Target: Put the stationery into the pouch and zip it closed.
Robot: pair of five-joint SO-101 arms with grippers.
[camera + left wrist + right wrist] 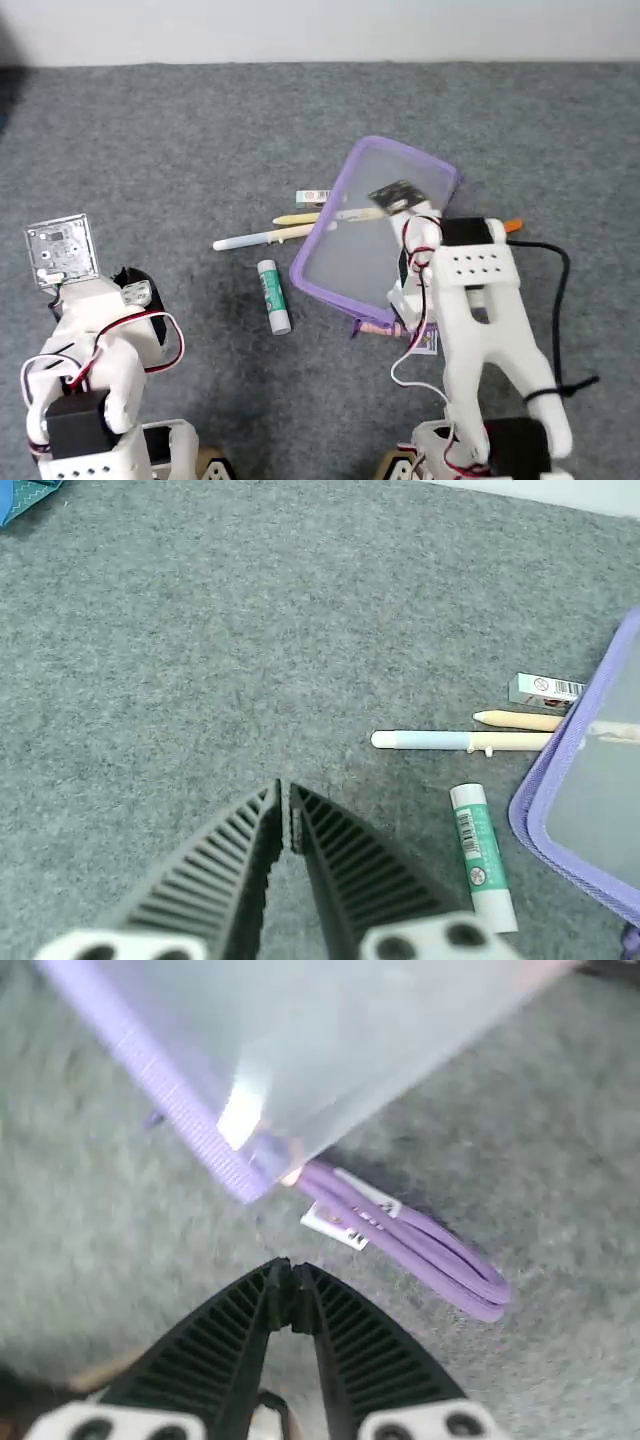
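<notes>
Purple-trimmed pouch [375,225] lies right of centre. The glue stick [273,295], pale blue pen [262,239] and small box [313,196] lie outside it at centre. The left gripper [288,815] and right gripper [292,1295] are closed and empty, so packing looks barely begun.

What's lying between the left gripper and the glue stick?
Nothing: bare grey carpet separates the left gripper from the glue stick, as the left wrist view shows.
</notes>
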